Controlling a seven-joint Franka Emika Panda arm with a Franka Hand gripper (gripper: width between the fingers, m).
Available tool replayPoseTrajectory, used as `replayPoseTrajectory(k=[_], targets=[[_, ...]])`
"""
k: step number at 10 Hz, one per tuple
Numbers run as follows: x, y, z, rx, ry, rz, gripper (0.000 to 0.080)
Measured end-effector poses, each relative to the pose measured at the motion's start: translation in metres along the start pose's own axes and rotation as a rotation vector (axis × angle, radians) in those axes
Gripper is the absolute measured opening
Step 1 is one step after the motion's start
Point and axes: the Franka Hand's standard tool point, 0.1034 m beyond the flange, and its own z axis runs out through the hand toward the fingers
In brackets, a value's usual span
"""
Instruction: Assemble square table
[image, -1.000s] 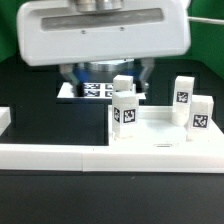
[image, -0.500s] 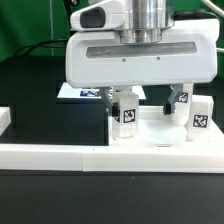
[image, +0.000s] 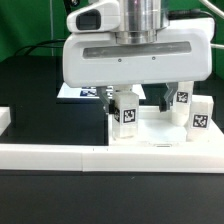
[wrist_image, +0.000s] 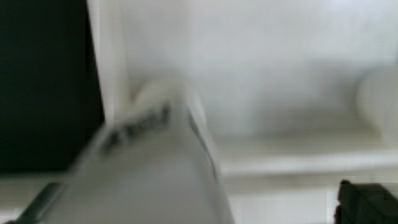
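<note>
Exterior view: white tabletop (image: 150, 133) bears tagged legs (image: 125, 112); fingers (image: 150, 97) spread wide, empty.

White legs (image: 125, 110) (black-and-white tags), white tabletop (image: 150, 133), white border wall (image: 60, 155), black table (image: 40, 100).

A long low white border wall (image: 60, 155) is lying across the black counter (image: 30, 90); behind it, the marker board (image: 72, 91) is lying flat, partly hidden.
</note>
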Motion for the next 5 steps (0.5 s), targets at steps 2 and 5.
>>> replayPoseTrajectory(k=[2, 5], targets=[[-0.008, -0.0006, 0.0077, -0.001, -0.03, -0.003, 0.0649], [-0.0084, 0.0007, 0.009, -0.001, -0.031, 0.015, 0.0649]])
